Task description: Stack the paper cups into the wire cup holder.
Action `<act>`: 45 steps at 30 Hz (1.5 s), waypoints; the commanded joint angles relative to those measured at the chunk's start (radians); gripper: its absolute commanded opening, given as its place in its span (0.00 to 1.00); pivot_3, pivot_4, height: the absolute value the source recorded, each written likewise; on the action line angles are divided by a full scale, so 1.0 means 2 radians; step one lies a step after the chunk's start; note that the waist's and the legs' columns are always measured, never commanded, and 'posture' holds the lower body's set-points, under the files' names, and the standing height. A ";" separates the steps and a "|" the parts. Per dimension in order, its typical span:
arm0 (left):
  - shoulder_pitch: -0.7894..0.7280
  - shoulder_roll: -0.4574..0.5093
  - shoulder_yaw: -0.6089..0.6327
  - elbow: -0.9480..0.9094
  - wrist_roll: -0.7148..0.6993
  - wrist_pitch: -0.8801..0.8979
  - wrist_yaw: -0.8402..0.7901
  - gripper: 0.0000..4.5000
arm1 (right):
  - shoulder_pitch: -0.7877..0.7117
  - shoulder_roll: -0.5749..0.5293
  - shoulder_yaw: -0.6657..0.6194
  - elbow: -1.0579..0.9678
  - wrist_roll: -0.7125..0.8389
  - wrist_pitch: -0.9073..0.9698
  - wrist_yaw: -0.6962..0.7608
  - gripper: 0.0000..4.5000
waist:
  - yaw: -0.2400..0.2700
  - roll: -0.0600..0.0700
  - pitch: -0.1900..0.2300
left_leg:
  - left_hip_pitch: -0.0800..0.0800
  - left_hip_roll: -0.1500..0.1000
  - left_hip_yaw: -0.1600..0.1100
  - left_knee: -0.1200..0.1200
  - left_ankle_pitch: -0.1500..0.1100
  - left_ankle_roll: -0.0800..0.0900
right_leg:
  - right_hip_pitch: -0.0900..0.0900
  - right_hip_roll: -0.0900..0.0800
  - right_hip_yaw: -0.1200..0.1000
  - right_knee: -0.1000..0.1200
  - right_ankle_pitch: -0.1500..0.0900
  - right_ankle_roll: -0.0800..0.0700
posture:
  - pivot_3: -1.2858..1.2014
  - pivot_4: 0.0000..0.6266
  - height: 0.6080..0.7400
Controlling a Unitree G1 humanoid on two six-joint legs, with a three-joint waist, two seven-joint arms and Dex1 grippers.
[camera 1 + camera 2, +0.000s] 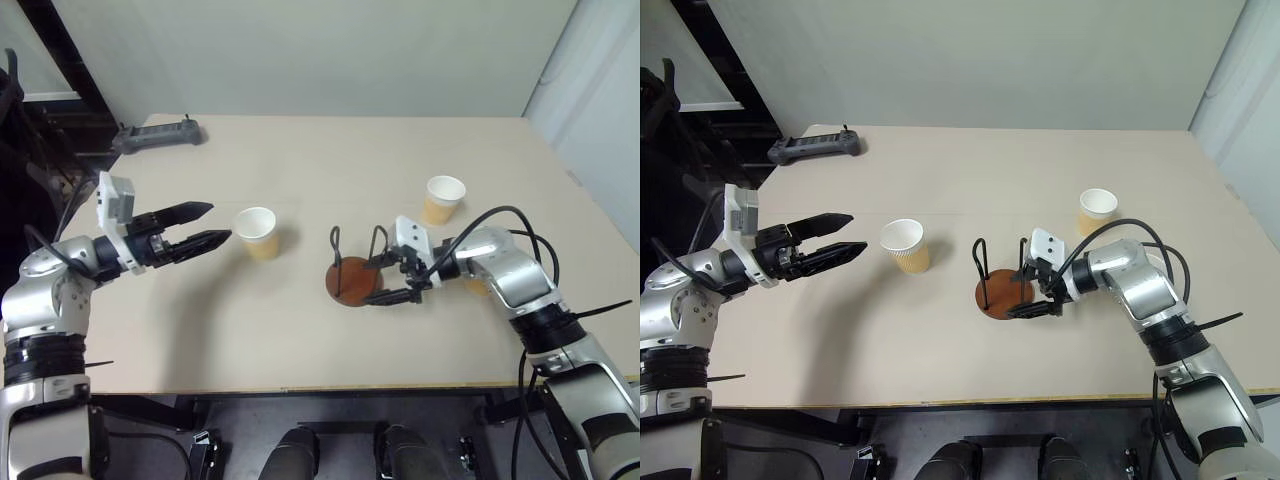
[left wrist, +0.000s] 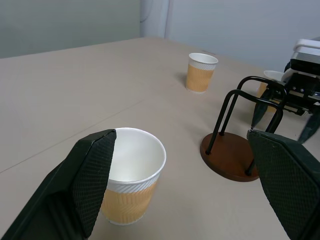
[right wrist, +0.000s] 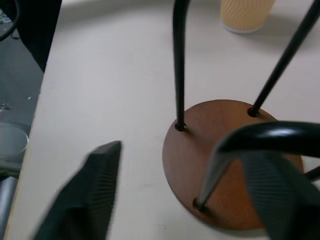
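The wire cup holder (image 1: 345, 282), a brown disc with two dark wire loops, stands empty mid-table. My right gripper (image 1: 378, 280) is open at its right side, one finger on each side of the nearer loop. One paper cup (image 1: 257, 232) stands upright left of the holder, and my left gripper (image 1: 218, 222) is open just left of it, pointing at it without touching. A second paper cup (image 1: 444, 198) stands at the back right. A third paper cup (image 2: 270, 76) peeks out behind my right gripper, mostly hidden by that arm.
A black handheld controller (image 1: 155, 135) lies at the table's back left corner. The table's front edge (image 1: 300, 385) runs close below both arms. Bare tabletop lies between the cups and behind the holder.
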 commanded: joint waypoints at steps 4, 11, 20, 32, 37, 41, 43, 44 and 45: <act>-0.010 0.006 0.003 -0.005 0.001 -0.002 -0.002 1.00 | -0.028 -0.020 -0.013 -0.003 -0.005 -0.009 0.011 0.98 | 0.000 0.000 0.000 | 0.000 0.000 0.000 0.000 0.000 0.000 | 0.000 0.000 0.000 0.000 0.000 0.000 | 0.52 0.24 1.00; -0.016 0.004 -0.001 0.000 0.003 -0.005 -0.003 1.00 | -0.057 -0.053 -0.010 0.028 -0.016 -0.035 0.040 0.98 | 0.000 0.000 0.000 | 0.000 0.000 0.000 0.000 0.000 0.000 | 0.000 0.000 0.000 0.000 0.000 0.000 | 0.52 0.24 1.00; -0.023 -0.001 -0.001 0.005 0.008 -0.006 -0.005 1.00 | -0.093 -0.072 -0.012 0.071 -0.045 -0.088 0.058 0.98 | 0.000 0.000 0.000 | 0.000 0.000 0.000 0.000 0.000 0.000 | 0.000 0.000 0.000 0.000 0.000 0.000 | 0.52 0.24 1.00; -0.027 -0.004 -0.002 0.009 0.011 -0.009 -0.005 1.00 | -0.155 -0.057 -0.020 0.189 -0.098 -0.159 0.003 0.98 | 0.001 0.000 0.000 | 0.000 0.000 0.000 -0.001 0.000 0.000 | 0.000 0.000 0.000 0.000 0.000 0.000 | 0.52 0.24 1.00; -0.027 -0.003 -0.002 0.008 0.011 -0.006 -0.006 1.00 | -0.184 -0.062 -0.023 0.242 -0.115 -0.203 -0.004 0.98 | 0.001 0.000 0.000 | 0.000 0.000 0.000 -0.002 0.000 0.000 | -0.001 0.000 0.000 0.000 0.000 0.000 | 0.52 0.24 1.00; -0.026 -0.002 -0.001 0.009 0.011 -0.007 -0.007 1.00 | -0.210 -0.071 -0.020 0.293 -0.144 -0.251 -0.027 0.98 | 0.001 0.000 0.000 | 0.000 0.000 0.000 -0.003 0.000 0.000 | -0.001 -0.001 0.000 0.000 0.000 0.000 | 0.52 0.24 1.00; -0.026 -0.002 -0.001 0.009 0.011 -0.007 -0.007 1.00 | -0.228 -0.071 -0.017 0.327 -0.165 -0.270 -0.049 0.98 | 0.001 0.000 0.000 | 0.000 0.000 0.000 -0.003 0.000 0.000 | -0.001 -0.001 0.000 0.000 0.001 -0.001 | 0.52 0.24 1.00; -0.026 -0.003 -0.001 0.009 0.011 -0.008 -0.007 1.00 | -0.236 -0.071 -0.015 0.342 -0.174 -0.280 -0.061 0.98 | 0.001 0.000 0.000 | 0.000 0.000 0.000 -0.003 0.000 0.000 | -0.002 -0.001 0.000 0.000 0.001 -0.001 | 0.52 0.24 1.00; -0.026 -0.003 -0.001 0.009 0.011 -0.008 -0.007 1.00 | -0.243 -0.070 -0.012 0.357 -0.186 -0.286 -0.074 0.98 | 0.001 0.000 0.000 | 0.000 0.000 0.000 -0.004 0.000 0.000 | -0.002 -0.001 -0.001 0.000 0.001 -0.002 | 0.52 0.24 1.00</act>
